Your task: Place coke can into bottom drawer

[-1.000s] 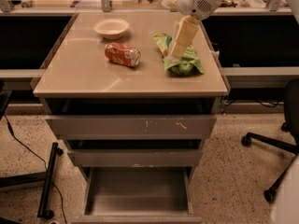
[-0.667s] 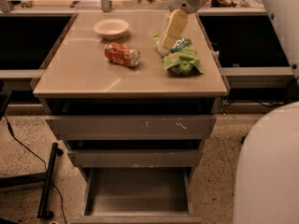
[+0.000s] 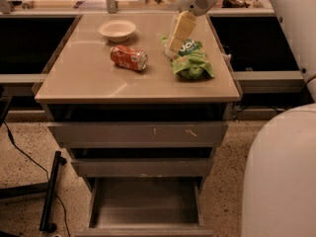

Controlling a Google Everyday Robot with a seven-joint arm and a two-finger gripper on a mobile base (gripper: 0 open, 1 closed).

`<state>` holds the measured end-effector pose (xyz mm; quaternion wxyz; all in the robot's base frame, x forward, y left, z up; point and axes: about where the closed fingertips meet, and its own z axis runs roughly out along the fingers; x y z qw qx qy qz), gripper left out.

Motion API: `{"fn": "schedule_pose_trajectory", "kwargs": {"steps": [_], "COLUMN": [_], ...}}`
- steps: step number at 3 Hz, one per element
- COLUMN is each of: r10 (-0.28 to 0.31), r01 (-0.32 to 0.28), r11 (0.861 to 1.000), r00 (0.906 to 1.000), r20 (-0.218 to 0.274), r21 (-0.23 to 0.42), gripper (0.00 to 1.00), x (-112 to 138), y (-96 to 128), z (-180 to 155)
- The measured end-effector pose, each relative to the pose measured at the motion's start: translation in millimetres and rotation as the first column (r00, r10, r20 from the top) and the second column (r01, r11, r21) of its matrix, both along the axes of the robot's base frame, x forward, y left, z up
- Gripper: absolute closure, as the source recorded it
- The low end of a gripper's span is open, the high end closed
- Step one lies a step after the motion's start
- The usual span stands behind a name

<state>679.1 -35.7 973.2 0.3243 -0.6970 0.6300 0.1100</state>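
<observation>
The coke can (image 3: 129,58) lies on its side on the cabinet top, left of centre, red-orange with silver ends. The bottom drawer (image 3: 144,209) is pulled out under the cabinet, its plain grey floor showing with nothing in it. My gripper (image 3: 176,39) hangs from the white arm at the top, right of the can and about a hand's width from it, over the back edge of the green snack bag (image 3: 191,60). It holds nothing that I can see.
A white bowl (image 3: 117,29) stands behind the can. The two upper drawers (image 3: 140,133) are slightly open with scuffed fronts. My white arm body (image 3: 281,172) fills the right foreground. A black stand base (image 3: 49,196) lies on the floor at the left.
The gripper has moved left and toward the back of the cabinet top, off the middle of the snack bag. The can and bag have not moved.
</observation>
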Motion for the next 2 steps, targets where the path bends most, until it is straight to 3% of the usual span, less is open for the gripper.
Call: {"fn": "schedule_pose_trajectory", "kwargs": {"steps": [2], "r10": [0.088], "r01": [-0.086], "r11": [0.996], "r00": [0.9953], "r20": [-0.040], "r21": [0.036], "gripper": [0.00], "x": [42], "y": [59], "z": [-38]}}
